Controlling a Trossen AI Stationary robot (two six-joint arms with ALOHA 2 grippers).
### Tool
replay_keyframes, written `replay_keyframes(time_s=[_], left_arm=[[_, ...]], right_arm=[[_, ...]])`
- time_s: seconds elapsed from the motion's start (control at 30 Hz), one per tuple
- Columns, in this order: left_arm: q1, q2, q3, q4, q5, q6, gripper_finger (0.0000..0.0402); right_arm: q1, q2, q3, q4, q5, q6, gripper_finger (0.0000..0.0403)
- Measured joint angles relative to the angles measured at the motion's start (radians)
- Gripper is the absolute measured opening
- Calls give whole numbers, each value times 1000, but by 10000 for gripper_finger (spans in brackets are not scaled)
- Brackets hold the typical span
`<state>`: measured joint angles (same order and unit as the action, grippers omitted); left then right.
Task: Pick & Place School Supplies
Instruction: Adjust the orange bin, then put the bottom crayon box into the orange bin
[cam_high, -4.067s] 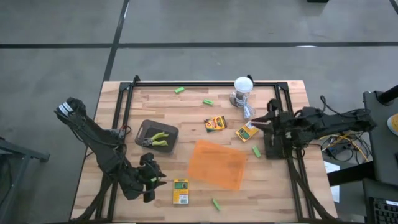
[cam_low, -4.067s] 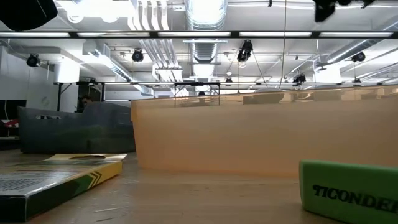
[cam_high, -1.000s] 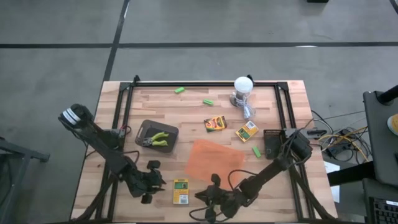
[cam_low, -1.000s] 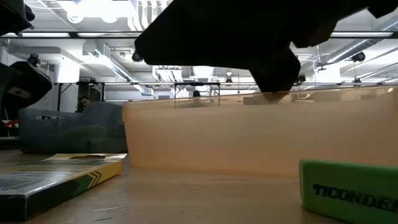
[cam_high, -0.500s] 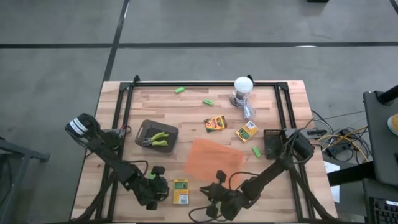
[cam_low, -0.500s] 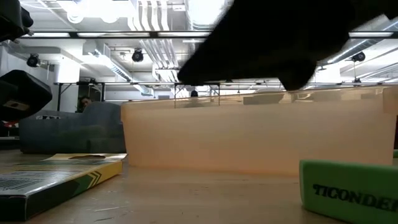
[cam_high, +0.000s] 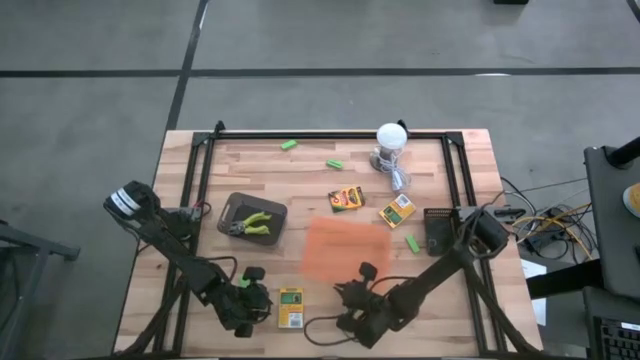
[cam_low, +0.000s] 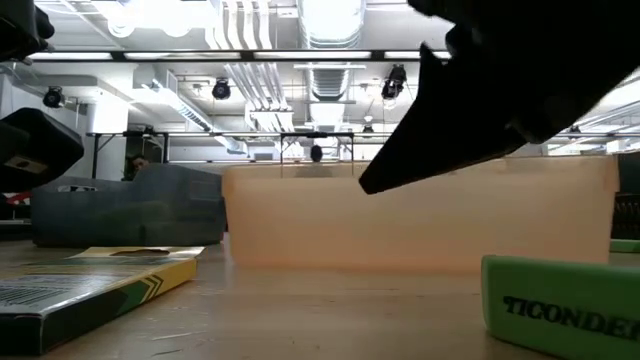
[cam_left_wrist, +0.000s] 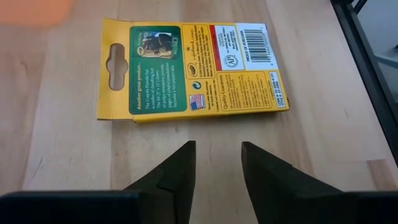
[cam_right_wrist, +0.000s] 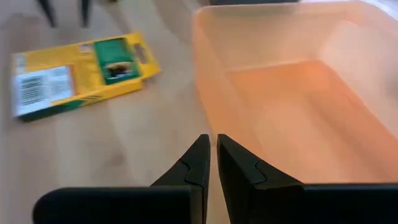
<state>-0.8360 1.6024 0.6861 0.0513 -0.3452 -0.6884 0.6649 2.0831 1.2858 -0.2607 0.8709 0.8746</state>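
Observation:
A yellow-and-green crayon box (cam_left_wrist: 189, 68) lies flat near the table's near edge (cam_high: 290, 308). My left gripper (cam_left_wrist: 217, 149) stands open just left of it (cam_high: 256, 300), with nothing between its fingers. My right gripper (cam_right_wrist: 212, 140) is shut and stands at the near side of the orange translucent tray (cam_high: 345, 248), low over the table (cam_high: 362, 276). In the low view it is a dark shape (cam_low: 470, 110) in front of the tray (cam_low: 300, 215). A green eraser (cam_low: 560, 300) lies on the table close to the low camera. My right gripper's shut fingertips (cam_right_wrist: 221, 143) lie against the outside of the orange tray's side wall (cam_right_wrist: 209, 106), near one corner. They slant down and come from the table's near side. The tray rests flat on the table and shows blurred in the high view.
Two more crayon boxes (cam_high: 347, 198) (cam_high: 397, 211) and green pieces (cam_high: 289, 145) (cam_high: 335, 164) (cam_high: 411, 243) lie farther back. A dark tray with yellow-handled pliers (cam_high: 252, 218) stands at the left, and a white lamp (cam_high: 392, 140) at the far edge. A black metal frame (cam_high: 330, 134) rims the table.
My right gripper has swung and turned toward the tray's near side. The tray has slid a little toward the far edge and turned square to the table. My left gripper has come down beside the crayon box, then held still.

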Motion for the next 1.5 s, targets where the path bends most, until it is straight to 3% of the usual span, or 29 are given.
replay_keyframes(time_s=[0.23,0.5,0.63,0.87,1.17,1.37,1.5], left_arm=[[0,0,7,0,0,0,133],[0,0,9,0,0,-4,133],[0,0,9,1,0,-40,133],[0,0,9,0,0,-42,133],[0,0,9,0,-16,-41,133],[0,0,9,0,-20,-40,133],[0,0,9,-1,-21,-40,133]], right_arm=[[-41,-2,0,-166,5,116,27],[-62,-15,0,-186,48,121,27],[-12,-66,2,-123,58,78,27],[124,-145,3,39,184,-14,27],[228,-39,1,236,305,8,27],[203,45,1,324,290,27,27],[163,70,0,352,169,24,27]])
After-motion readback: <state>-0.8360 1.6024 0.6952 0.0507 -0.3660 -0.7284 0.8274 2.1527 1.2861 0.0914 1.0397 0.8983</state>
